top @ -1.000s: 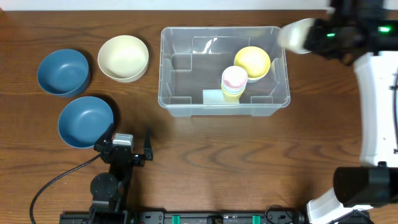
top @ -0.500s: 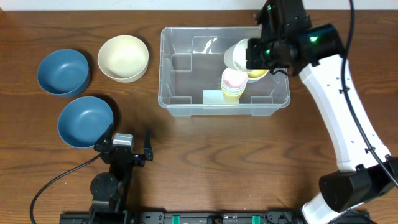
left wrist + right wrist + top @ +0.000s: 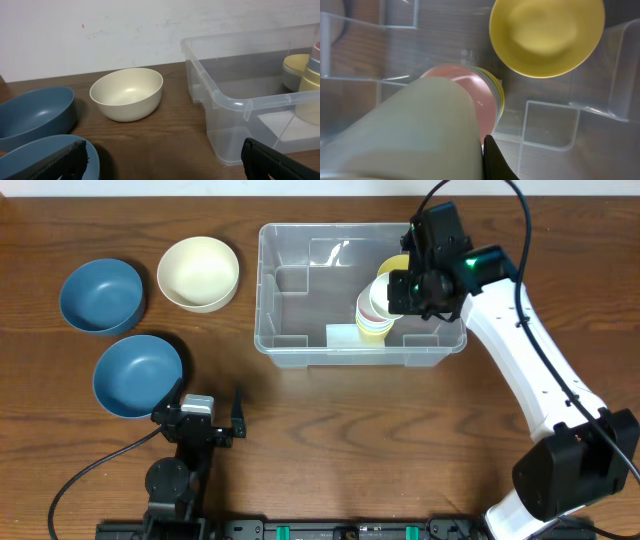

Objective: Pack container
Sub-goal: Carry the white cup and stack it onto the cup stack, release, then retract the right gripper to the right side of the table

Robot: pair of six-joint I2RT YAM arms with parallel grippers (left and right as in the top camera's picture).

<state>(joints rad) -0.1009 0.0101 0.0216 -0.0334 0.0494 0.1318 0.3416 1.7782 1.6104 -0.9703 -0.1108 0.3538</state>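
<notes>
The clear container (image 3: 350, 227) stands at the back middle of the table. Inside it are a stack of cups (image 3: 372, 323) with a pink one (image 3: 481, 95) on top, and a yellow bowl (image 3: 547, 35) in the far right corner. My right gripper (image 3: 402, 288) is shut on a pale green cup (image 3: 415, 130) and holds it tilted just above the stack; one black finger (image 3: 496, 161) presses on the cup's side. My left gripper (image 3: 203, 410) is open and empty at the front left, beside a blue bowl (image 3: 138, 374).
A cream bowl (image 3: 198, 272) and a second blue bowl (image 3: 101, 294) sit left of the container. In the left wrist view the cream bowl (image 3: 127, 93), both blue bowls (image 3: 35, 112) and the container's near corner (image 3: 220, 97) show.
My right arm has carried the pale cup from beyond the container's right back corner leftward and down, to over the cup stack. The left arm has not moved.
</notes>
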